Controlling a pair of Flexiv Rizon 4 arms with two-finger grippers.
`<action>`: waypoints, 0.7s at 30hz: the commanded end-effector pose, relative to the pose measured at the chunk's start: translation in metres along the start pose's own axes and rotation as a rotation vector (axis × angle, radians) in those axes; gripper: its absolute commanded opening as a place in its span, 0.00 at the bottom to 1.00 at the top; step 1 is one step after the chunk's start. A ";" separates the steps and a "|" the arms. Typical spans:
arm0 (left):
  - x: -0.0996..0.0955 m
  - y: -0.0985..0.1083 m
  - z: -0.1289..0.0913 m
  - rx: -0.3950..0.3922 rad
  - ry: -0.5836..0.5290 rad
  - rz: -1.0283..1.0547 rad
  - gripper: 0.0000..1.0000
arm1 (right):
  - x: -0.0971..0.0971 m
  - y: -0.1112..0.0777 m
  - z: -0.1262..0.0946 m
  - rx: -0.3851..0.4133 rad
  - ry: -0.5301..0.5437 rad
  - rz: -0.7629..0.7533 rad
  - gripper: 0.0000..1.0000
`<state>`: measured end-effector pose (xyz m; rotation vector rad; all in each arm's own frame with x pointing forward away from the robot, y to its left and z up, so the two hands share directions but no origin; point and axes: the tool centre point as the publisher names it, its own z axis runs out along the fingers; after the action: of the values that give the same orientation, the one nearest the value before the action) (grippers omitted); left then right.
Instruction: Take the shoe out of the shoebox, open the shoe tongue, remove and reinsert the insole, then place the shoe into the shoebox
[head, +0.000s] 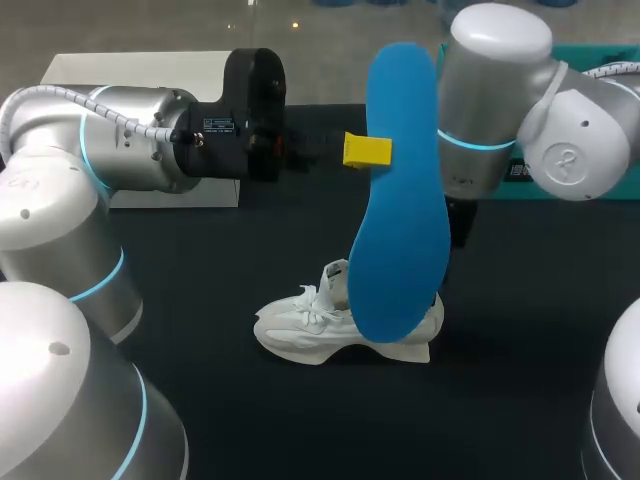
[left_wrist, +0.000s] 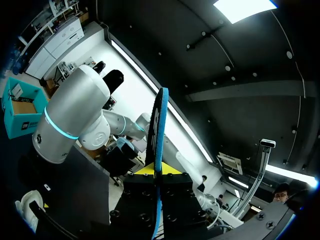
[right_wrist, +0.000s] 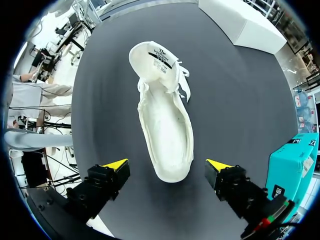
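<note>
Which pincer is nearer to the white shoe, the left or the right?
Right. The right pincer hangs open above the shoe, over its heel end, touching nothing. The left pincer is raised off to one side, shut on the blue insole.

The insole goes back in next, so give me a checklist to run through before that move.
1. Insole clamped in the left gripper: ok, held high above the shoe.
2. Tongue folded back: ok.
3. Inside of the shoe empty: ok.
4. Right gripper steadying the shoe: not ok, it is open with its fingers either side of the heel, not touching.
5. Insole's toe end matched to the shoe's toe: cannot tell.
</note>
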<state>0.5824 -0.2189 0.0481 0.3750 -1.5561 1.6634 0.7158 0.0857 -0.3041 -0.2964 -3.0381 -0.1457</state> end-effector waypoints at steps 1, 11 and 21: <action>-0.001 0.000 0.001 0.002 0.001 0.001 0.00 | 0.000 -0.001 0.001 0.000 -0.001 0.000 1.00; -0.001 0.000 0.001 0.002 0.001 0.001 0.00 | -0.016 0.024 0.011 0.008 -0.022 -0.008 1.00; -0.001 0.000 0.001 0.002 0.001 0.001 0.00 | -0.036 0.054 0.036 -0.018 -0.024 -0.038 1.00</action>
<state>0.5823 -0.2190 0.0480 0.3751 -1.5564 1.6633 0.7485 0.1200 -0.3247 -0.2454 -3.0830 -0.1975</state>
